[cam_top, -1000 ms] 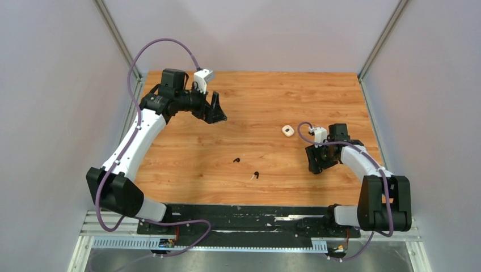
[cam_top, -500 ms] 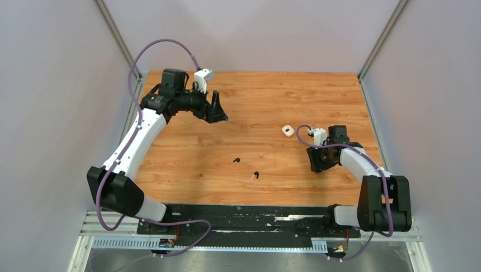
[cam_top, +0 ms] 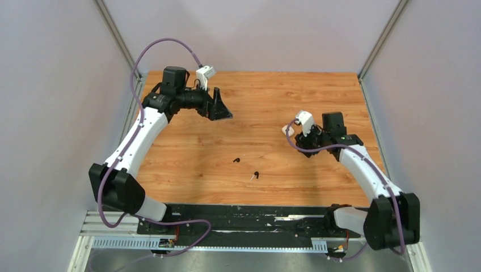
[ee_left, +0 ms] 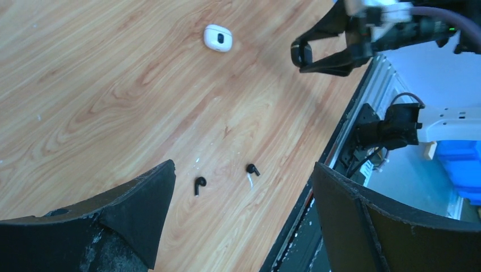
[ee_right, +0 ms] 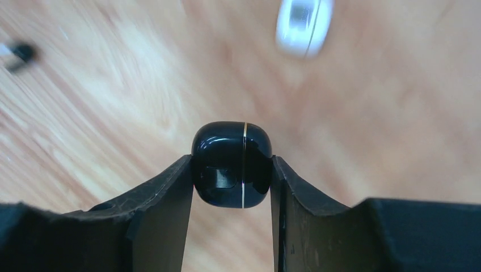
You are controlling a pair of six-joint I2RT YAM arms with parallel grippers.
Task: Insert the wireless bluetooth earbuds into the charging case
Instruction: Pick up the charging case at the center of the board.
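Observation:
My right gripper (ee_right: 232, 164) is shut on a glossy black charging case (ee_right: 231, 153), pinched by its sides between both fingers and held above the wood; from above this gripper (cam_top: 306, 143) is at mid right. A white charging case (ee_left: 218, 38) lies shut on the table just beyond it, blurred in the right wrist view (ee_right: 303, 25). Two black earbuds (ee_left: 199, 184) (ee_left: 252, 169) lie near the front centre, and a thin white mark on the table lies beside the right one. My left gripper (ee_left: 243, 167) hangs open and empty at the back left (cam_top: 220, 109), high above the table.
The wooden table (cam_top: 187, 141) is walled by grey panels on the left, the right and the back. A black rail (cam_top: 249, 215) with the arm bases runs along the front edge. The earbuds (cam_top: 256, 174) lie between the two arms.
My right gripper has closed on the black case, then risen and swung back and left toward the white case. My left gripper has drifted slightly right, still open.

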